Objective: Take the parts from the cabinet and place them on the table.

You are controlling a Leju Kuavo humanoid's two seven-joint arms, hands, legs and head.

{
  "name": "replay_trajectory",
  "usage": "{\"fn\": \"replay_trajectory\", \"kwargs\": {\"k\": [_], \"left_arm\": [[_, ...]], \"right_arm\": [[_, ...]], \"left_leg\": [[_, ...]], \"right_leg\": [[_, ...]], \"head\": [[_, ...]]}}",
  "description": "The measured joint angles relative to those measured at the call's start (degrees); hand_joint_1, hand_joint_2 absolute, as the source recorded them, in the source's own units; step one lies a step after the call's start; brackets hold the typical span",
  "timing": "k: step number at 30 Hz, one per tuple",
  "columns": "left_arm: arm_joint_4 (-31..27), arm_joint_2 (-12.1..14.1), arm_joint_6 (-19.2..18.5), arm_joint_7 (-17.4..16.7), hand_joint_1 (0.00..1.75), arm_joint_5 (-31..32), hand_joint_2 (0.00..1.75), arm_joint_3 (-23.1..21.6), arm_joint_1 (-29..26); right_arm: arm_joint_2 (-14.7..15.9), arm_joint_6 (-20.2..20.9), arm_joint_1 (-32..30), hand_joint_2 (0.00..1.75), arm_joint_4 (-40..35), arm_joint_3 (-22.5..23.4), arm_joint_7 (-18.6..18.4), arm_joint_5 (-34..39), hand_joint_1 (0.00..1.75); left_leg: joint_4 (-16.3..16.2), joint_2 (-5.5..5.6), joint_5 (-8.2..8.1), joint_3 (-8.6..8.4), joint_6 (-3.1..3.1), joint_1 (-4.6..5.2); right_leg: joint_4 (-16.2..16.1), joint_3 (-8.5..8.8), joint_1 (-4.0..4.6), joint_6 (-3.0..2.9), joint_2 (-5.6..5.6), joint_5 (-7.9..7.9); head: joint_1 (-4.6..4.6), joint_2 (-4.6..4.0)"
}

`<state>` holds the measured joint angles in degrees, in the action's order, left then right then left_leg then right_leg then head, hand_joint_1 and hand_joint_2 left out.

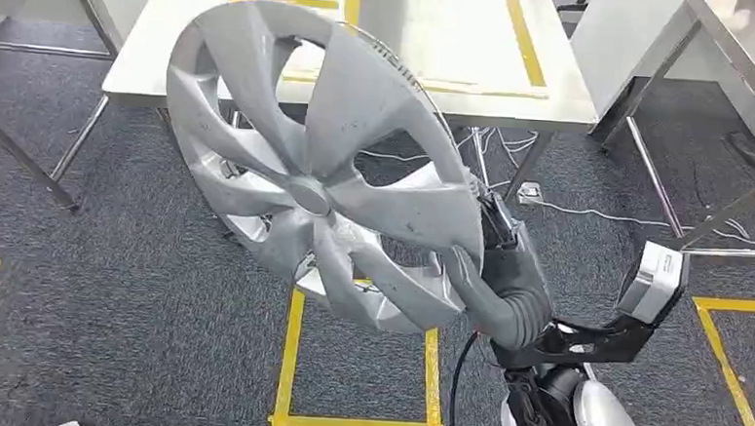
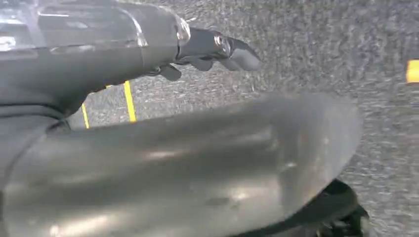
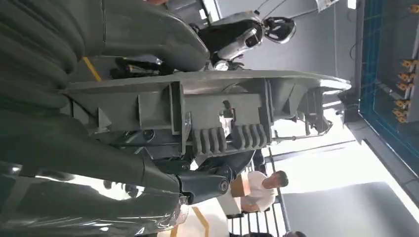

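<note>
**A:** Status, left to right?

**B:** I see my left hand [image 2: 217,52] hanging over the carpet, fingers apart, holding nothing. The hubcap [image 1: 318,161] is held tilted above the floor, short of the far table [image 1: 431,40]. My right hand [image 1: 494,248] grips its right rim.

**A:** Step?

**B:** Carry phase, I judge. Next: advance, then lower it onto the table.

you see dark grey carpet [image 1: 137,259] marked with yellow tape [image 1: 290,365], white metal-legged tables [image 1: 441,41] beyond.
</note>
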<state>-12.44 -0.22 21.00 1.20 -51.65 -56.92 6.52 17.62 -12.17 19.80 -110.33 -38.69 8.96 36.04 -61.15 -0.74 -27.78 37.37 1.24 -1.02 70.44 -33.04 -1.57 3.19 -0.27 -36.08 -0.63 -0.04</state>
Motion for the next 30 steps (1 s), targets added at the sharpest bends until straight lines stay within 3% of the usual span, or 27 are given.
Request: {"fn": "replay_trajectory", "kwargs": {"k": [1, 2, 3, 4, 5, 6, 7, 8, 11, 13, 14, 16, 17, 18, 19, 21, 22, 23, 24, 25, 28, 29, 30], "left_arm": [[0.0, 0.0, 0.0, 0.0, 0.0, -0.02, 0.0, 0.0, -0.05], [0.0, 0.0, 0.0, 0.0, 0.0, -0.02, 0.0, 0.0, -0.05], [0.02, 0.0, 0.0, -0.02, 0.0, -0.02, 0.0, -0.02, -0.05], [0.04, 0.0, 0.02, -0.02, 0.0, -0.02, 0.0, -0.02, -0.05], [0.04, 0.0, 0.02, 0.0, 0.0, -0.02, 0.0, -0.02, 0.0], [0.02, -0.04, 0.02, 0.0, 0.0, 0.0, 0.0, -0.02, 0.06], [0.0, -0.35, 0.0, 0.0, 0.0, 0.0, 0.0, 0.0, -0.04], [0.02, -0.5, 0.02, 0.0, 0.0, -0.04, 0.0, 0.02, 0.08], [-0.02, -0.7, -0.04, -0.02, 0.0, 0.0, 0.0, 0.0, 0.03], [0.0, -0.63, -0.04, -0.22, 0.0, 0.29, 0.0, 0.0, 0.16], [0.0, -0.61, -0.07, -0.55, 0.0, 0.44, 0.0, 0.0, 0.28], [0.0, -0.28, -0.04, -0.98, 0.0, 0.68, 0.0, 0.02, 0.33], [0.0, 0.0, -0.02, -1.12, 0.0, 0.7, 0.0, 0.02, 0.3], [0.02, 0.22, -0.02, -1.2, 0.0, 0.77, 0.0, 0.0, 0.15], [0.04, 0.48, -0.07, -1.2, 0.0, 0.79, 0.0, 0.0, 0.1], [0.04, 0.96, -0.07, -1.2, 0.0, 0.83, 0.0, 0.0, 0.13], [0.04, 1.01, -0.09, -1.2, 0.0, 0.85, 0.0, 0.0, 0.04], [0.04, 0.81, -0.09, -1.25, 0.0, 0.85, 0.0, 0.0, 0.1], [0.04, 1.14, -0.04, -1.33, 0.0, 0.87, 0.0, 0.02, 0.23], [0.07, 1.18, 0.02, -1.47, 0.0, 0.92, 0.0, 0.02, 0.11], [0.13, 1.35, 0.09, -2.07, 0.0, 0.98, 0.0, 0.0, 0.04], [0.13, 1.46, 0.07, -2.14, 0.0, 1.05, 0.0, 0.0, 0.12], [0.15, 1.53, -0.04, -2.21, 0.0, 1.14, 0.0, 0.0, 0.21]], "right_arm": [[0.02, -0.02, -0.08, 1.75, 0.02, 0.0, 0.0, 0.0, 1.75], [0.02, -0.02, -0.23, 1.75, 0.04, 0.0, 0.0, -0.02, 1.75], [0.04, -0.02, -0.35, 1.75, 0.11, 0.0, 0.0, -0.02, 1.75], [0.04, -0.04, -0.44, 1.75, 0.11, 0.02, 0.0, 0.0, 1.75], [0.04, -0.04, -0.45, 1.75, 0.11, 0.02, 0.0, -0.02, 1.75], [0.04, -0.04, -0.44, 1.75, 0.09, 0.07, 0.02, 0.0, 1.75], [0.11, -0.02, -0.47, 1.75, 0.09, 0.11, 0.09, -0.02, 1.75], [0.17, -0.04, -0.63, 1.75, 0.11, 0.17, 0.22, 0.04, 1.75], [0.26, -0.02, -0.65, 1.75, -0.02, 0.35, 0.31, 0.02, 1.75], [0.31, -0.07, -0.84, 1.75, -0.07, 0.59, 0.51, -0.04, 1.75], [0.28, -0.11, -0.84, 1.75, -0.07, 0.66, 0.85, -0.04, 1.75], [0.24, -0.24, -1.1, 1.75, -0.07, 0.83, 1.16, -0.07, 1.75], [0.26, -0.35, -1.5, 1.75, -0.07, 1.01, 1.29, -0.07, 1.75], [0.26, -0.48, -1.97, 1.75, -0.07, 1.14, 1.38, -0.07, 1.75], [0.28, -0.57, -2.38, 1.75, -0.04, 1.16, 1.38, -0.07, 1.75], [0.35, -0.7, -2.82, 1.75, -0.07, 1.27, 1.38, -0.07, 1.75], [0.35, -0.7, -2.86, 1.75, -0.07, 1.4, 1.4, -0.07, 1.75], [0.39, -0.72, -2.84, 1.75, -0.04, 1.49, 1.53, -0.07, 1.75], [0.39, -0.74, -2.86, 1.75, -0.18, 1.55, 1.66, -0.07, 1.75], [0.42, -0.79, -3.1, 1.75, -0.24, 1.55, 1.68, -0.07, 1.75], [0.55, -0.96, -3.62, 1.75, -0.59, 2.29, 1.9, -0.2, 1.75], [0.61, -1.09, -3.66, 1.75, -0.85, 2.64, 2.1, -0.3, 1.75], [0.63, -1.33, -3.8, 1.75, -1.12, 3.04, 2.54, -0.44, 1.75]], "left_leg": [[0.0, 0.01, -0.64, -0.7, 0.13, 0.2], [0.0, 0.1, -1.25, -1.43, 0.29, 0.44], [0.01, 0.22, -1.82, -2.23, 0.39, 0.62], [0.05, 0.43, -2.44, -3.19, 0.45, 0.91], [0.1, 0.56, -2.96, -4.03, 0.55, 1.19], [0.16, 0.67, -3.5, -4.81, 0.62, 1.5], [0.32, 0.67, -3.9, -4.96, 0.7, 1.22], [0.5, 0.96, -4.06, -5.34, 0.41, 1.37], [0.87, 0.86, -3.58, -6.05, -0.74, 0.79], [0.2, 0.99, -4.61, -6.34, -1.13, 1.14], [-2.41, 1.04, -6.02, -5.0, -1.25, 1.01], [-9.82, 1.08, -8.93, -0.13, -1.86, 0.5], [-12.49, 1.06, -9.53, 2.06, -2.2, 0.22], [-13.04, 0.99, -8.69, 3.33, -2.48, -0.1], [-11.02, 0.88, -6.09, 3.27, -3.09, -0.49], [-2.59, 0.52, 0.99, 0.55, -4.28, -1.3], [-0.89, 0.55, 1.51, -0.29, -5.23, -1.38], [-0.47, 0.3, -0.35, 0.39, -5.1, -0.92], [-0.64, -0.03, -0.44, 0.28, -2.87, -0.94], [-0.71, 0.08, -0.22, 0.45, -2.19, -0.87], [-0.58, 0.34, -0.61, -0.32, -1.37, -1.01], [-0.5, 0.35, -0.78, -0.69, -1.16, -0.99], [-0.48, 0.34, -1.0, -0.93, -0.85, -0.89]], "right_leg": [[3.26, -2.65, 0.08, -0.07, 0.0, -2.55], [4.72, -4.44, 0.22, -0.35, 0.0, -4.0], [4.28, -5.22, 0.41, -0.7, 0.01, -3.82], [2.12, -5.19, 0.74, -1.29, 0.04, -1.71], [-1.3, -4.7, 1.17, -2.22, 0.12, 1.85], [-5.76, -4.03, 1.84, -3.42, 0.25, 6.42], [-8.65, -3.76, 2.78, -4.98, 0.3, 9.59], [-8.68, -3.83, 2.75, -5.44, 0.32, 8.61], [-11.51, -2.04, 3.21, -5.7, 0.29, 8.73], [-14.24, 0.77, 2.46, -5.23, 0.01, 9.43], [-14.67, 1.44, 2.17, -5.29, -0.04, 9.41], [-14.71, 1.89, 1.83, -5.1, -0.07, 8.89], [-14.64, 2.11, 1.64, -4.86, -0.05, 8.55], [-14.5, 2.42, 1.36, -4.58, 0.01, 8.17], [-14.26, 2.83, 1.01, -4.13, 0.09, 7.63], [-13.29, 3.73, 0.15, -3.02, 0.23, 6.21], [-12.84, 3.7, 0.08, -2.38, 0.3, 5.46], [-12.14, 3.6, 0.09, -1.86, 0.45, 5.17], [-11.76, 2.68, 0.44, -1.48, 0.63, 4.86], [-11.64, 2.79, 0.41, -1.27, 0.5, 4.64], [-10.53, 2.86, 0.18, -0.79, 0.37, 3.6], [-7.58, 1.6, 0.21, -0.69, 0.36, 2.29], [-3.12, -0.82, 0.26, -0.6, 0.37, 0.42]], "head": [[-0.04, 0.0], [-0.11, 0.0], [-0.18, 0.0], [-0.22, 0.0], [-0.31, 0.0], [-0.33, 0.0], [-0.29, 0.0], [0.44, 0.0], [-0.09, 0.0], [-0.2, 0.0], [0.06, 0.0], [0.24, 0.0], [0.28, 0.0], [0.31, 0.0], [0.35, 0.0], [0.46, 0.0], [0.5, 0.0], [1.27, 0.0], [1.4, 0.0], [0.58, 0.0], [0.0, 0.0], [-0.17, 0.0], [-0.31, 0.0]]}}
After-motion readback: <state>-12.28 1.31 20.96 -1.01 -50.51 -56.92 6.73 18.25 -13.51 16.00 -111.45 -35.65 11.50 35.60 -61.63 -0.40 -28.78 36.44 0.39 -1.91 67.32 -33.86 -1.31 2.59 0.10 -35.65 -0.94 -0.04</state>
